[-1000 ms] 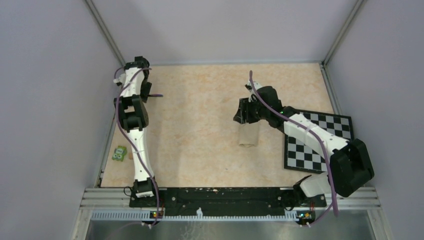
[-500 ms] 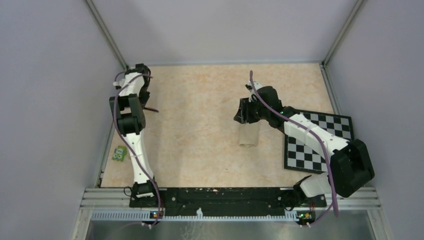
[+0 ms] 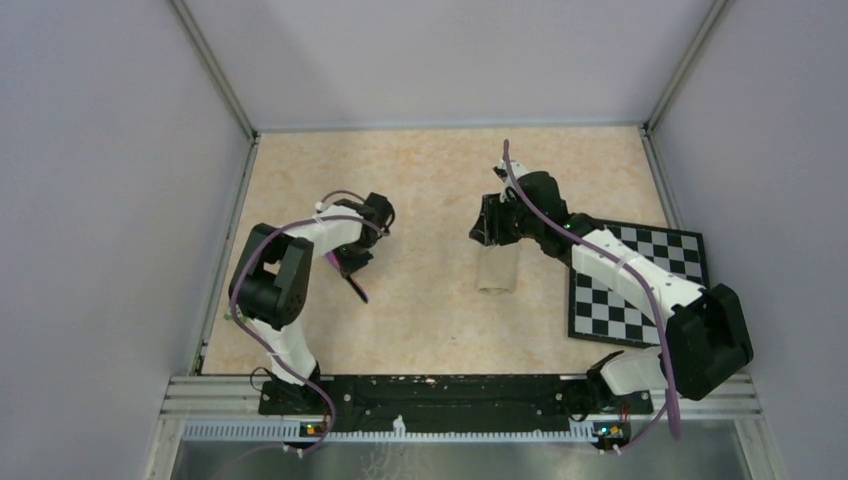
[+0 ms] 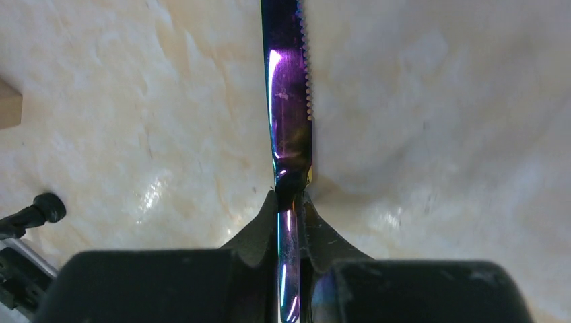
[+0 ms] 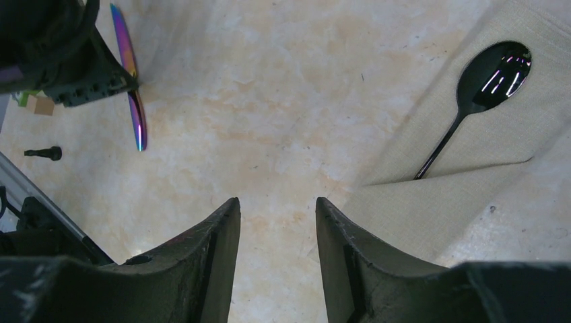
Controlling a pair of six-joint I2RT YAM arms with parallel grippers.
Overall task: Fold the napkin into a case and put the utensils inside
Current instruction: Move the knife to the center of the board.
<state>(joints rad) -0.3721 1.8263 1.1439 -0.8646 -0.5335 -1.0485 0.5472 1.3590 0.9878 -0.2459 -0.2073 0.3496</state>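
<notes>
On mottled beige tabletop point(image 3: 430, 180), grey walls point(image 3: 450, 60) around: left hand point(image 4: 291, 198) clamps knife point(image 4: 289, 101); right hand point(image 5: 276, 205) spread, empty.

White links point(image 3: 620, 262), black joints point(image 3: 705, 340), purple cables point(image 3: 652, 295), black fingers point(image 5: 202, 259)

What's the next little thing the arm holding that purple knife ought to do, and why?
Probably carry the knife rightward toward the napkin case. The left pincer is shut on its handle, the black spoon is already tucked in the fold, and the knife is the only utensil outside it. The right pincer stands open by the case.
</notes>
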